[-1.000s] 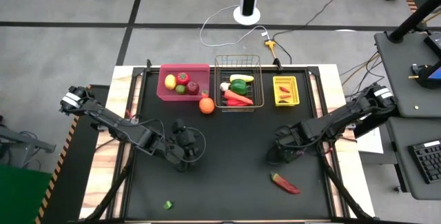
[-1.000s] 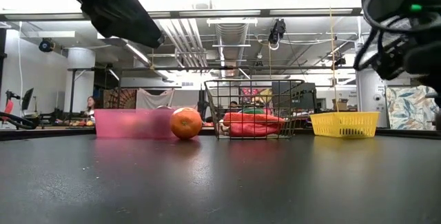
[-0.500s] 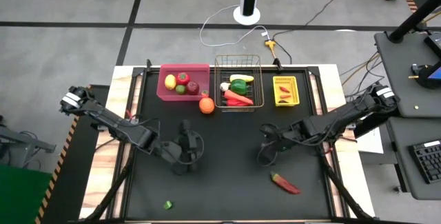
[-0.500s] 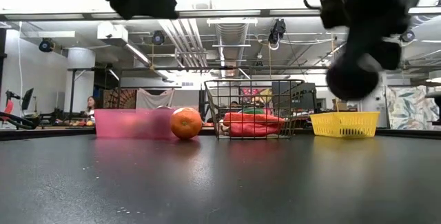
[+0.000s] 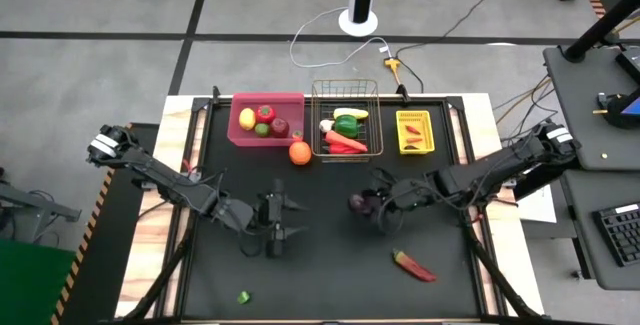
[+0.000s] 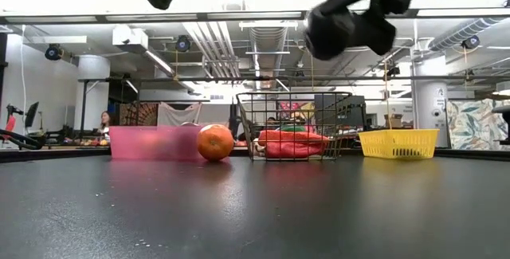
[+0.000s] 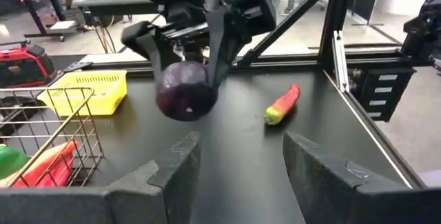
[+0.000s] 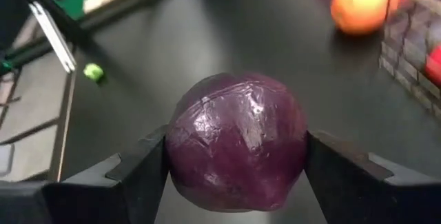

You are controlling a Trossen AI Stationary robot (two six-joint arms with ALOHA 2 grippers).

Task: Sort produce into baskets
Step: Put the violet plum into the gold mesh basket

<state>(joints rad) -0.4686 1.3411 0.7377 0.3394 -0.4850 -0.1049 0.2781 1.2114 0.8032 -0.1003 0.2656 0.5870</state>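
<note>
Orange (image 5: 299, 152) between bin (image 5: 240, 137) and basket (image 5: 375, 125)

Three baskets (image 5: 346, 131), one orange (image 5: 299, 152), one purple onion (image 8: 236, 139).

A black table top (image 5: 330, 265) sits on a pale wooden base (image 5: 168, 255) — grey floor all round, crossed by dark tape lines. Beyond the far edge stands a white post on a round base (image 5: 358, 17), with white cables (image 5: 330, 40) trailing near it. At one side, a dark desk (image 5: 600, 115) carries a keyboard (image 5: 620, 233) — a red case (image 7: 24, 55) sits off the table
</note>
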